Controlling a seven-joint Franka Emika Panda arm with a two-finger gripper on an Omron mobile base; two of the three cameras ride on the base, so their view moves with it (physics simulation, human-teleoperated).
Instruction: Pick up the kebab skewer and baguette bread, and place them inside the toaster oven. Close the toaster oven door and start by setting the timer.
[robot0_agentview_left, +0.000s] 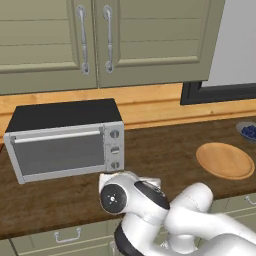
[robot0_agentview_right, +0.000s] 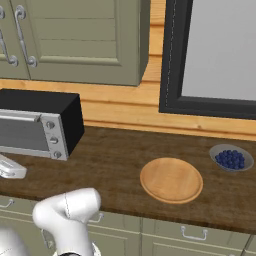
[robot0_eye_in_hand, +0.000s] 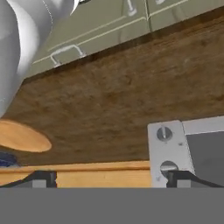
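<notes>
From my feed: boxy toaster oven (robot0_agentview_left: 65, 140) sits left on the dark wood-grain counter (robot0_agentview_left: 160, 150), its door (robot0_agentview_left: 57, 152) shut. Round wooden plate (robot0_agentview_left: 225, 160) right, a bowl of blueberries (robot0_agentview_right: 231, 158) beyond. Gripper (robot0_eye_in_hand: 111, 179) fingers spread wide, holding nothing.

The white arm (robot0_agentview_left: 150, 210) is folded low, its pincer (robot0_eye_in_hand: 111, 178) empty with jaws spread wide.

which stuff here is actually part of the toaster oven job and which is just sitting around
Part of the job:
- toaster oven
- toaster oven door, shut
- its three knobs, where the timer would be set
- gripper, fingertips spread, near the knobs

Just lying about:
- round wooden plate, bare
- bowl of blueberries
- wall cabinets
- drawers under the counter
</notes>
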